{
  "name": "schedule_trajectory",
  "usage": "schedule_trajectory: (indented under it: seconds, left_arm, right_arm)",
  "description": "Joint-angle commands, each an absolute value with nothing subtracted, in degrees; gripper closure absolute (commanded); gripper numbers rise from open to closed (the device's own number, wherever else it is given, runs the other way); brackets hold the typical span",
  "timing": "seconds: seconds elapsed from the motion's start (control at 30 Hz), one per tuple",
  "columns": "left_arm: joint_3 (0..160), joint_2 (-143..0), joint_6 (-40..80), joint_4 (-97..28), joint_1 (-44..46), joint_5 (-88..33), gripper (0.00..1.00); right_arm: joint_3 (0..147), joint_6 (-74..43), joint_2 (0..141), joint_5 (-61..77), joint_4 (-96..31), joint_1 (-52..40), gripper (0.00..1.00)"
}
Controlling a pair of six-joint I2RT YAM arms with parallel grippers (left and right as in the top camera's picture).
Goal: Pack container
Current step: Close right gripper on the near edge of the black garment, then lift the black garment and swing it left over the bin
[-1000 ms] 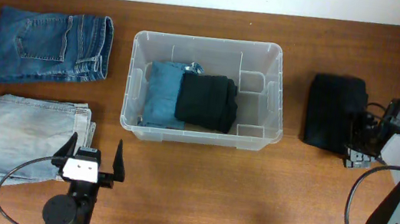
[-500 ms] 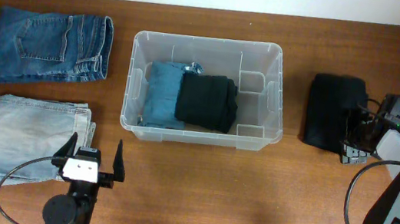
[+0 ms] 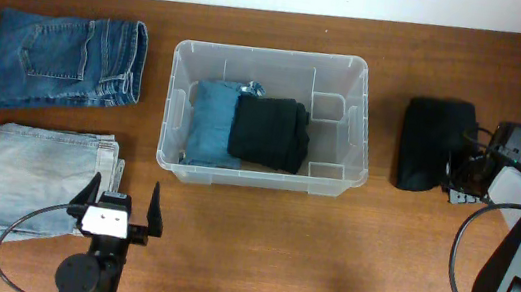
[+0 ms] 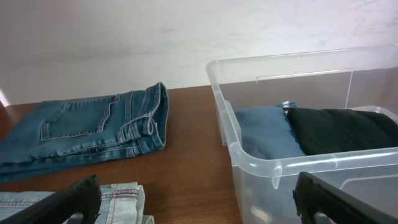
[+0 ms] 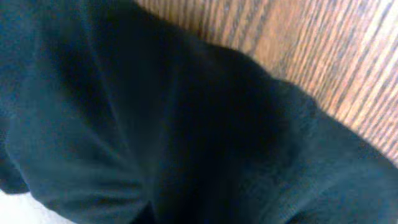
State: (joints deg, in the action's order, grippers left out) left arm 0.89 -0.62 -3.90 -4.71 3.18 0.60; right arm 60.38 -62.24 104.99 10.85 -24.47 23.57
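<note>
Lying at the worktop's far-left corner are dark blue jeans (image 3: pixel 68 62), with pale jeans (image 3: pixel 42 183) nearer the front edge. Just beside these, the left gripper (image 3: pixel 122 200) holds its jaws wide. The container (image 3: pixel 275 60) sits mid-worktop, holding folded blue denim (image 3: pixel 211 122) and a black garment (image 3: pixel 268 132). Near the right edge, the right gripper (image 3: pixel 460 174) meets a black bundle (image 3: pixel 432 143); its jaws are closing on it.

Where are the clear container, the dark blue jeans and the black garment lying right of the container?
container (image 3: pixel 266 179): overhead view, front wall.
dark blue jeans (image 3: pixel 56 51): overhead view, back pocket.
black garment (image 3: pixel 432 143): overhead view, its middle.
</note>
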Motion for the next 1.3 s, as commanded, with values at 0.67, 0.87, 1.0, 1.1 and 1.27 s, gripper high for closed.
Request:
schedule_trajectory:
  seconds: [0.67,0.87,1.0,1.1,1.27]
  left_arm:
    - [0.5,-0.3,-4.6,-4.7,2.8,0.2,0.01]
    - [0.5,-0.3,-4.6,-4.7,2.8,0.2,0.01]
    - [0.5,-0.3,-4.6,-4.7,2.8,0.2,0.01]
    - [0.5,-0.3,-4.6,-4.7,2.8,0.2,0.01]
    - [0.5,-0.3,-4.6,-4.7,2.8,0.2,0.0]
  right_arm:
    - [77.6,-37.7,84.0,43.2,-27.7,24.8,0.96]
    - [78.9,-38.2,77.0,47.9,-27.7,19.8,0.96]
    - [78.9,-38.1,74.5,48.5,-27.7,13.0,0.96]
    - [78.9,-38.2,73.7,48.8,-27.6,7.7,0.96]
    - [78.9,-38.7,73.8,49.7,-27.3,-1.4,0.96]
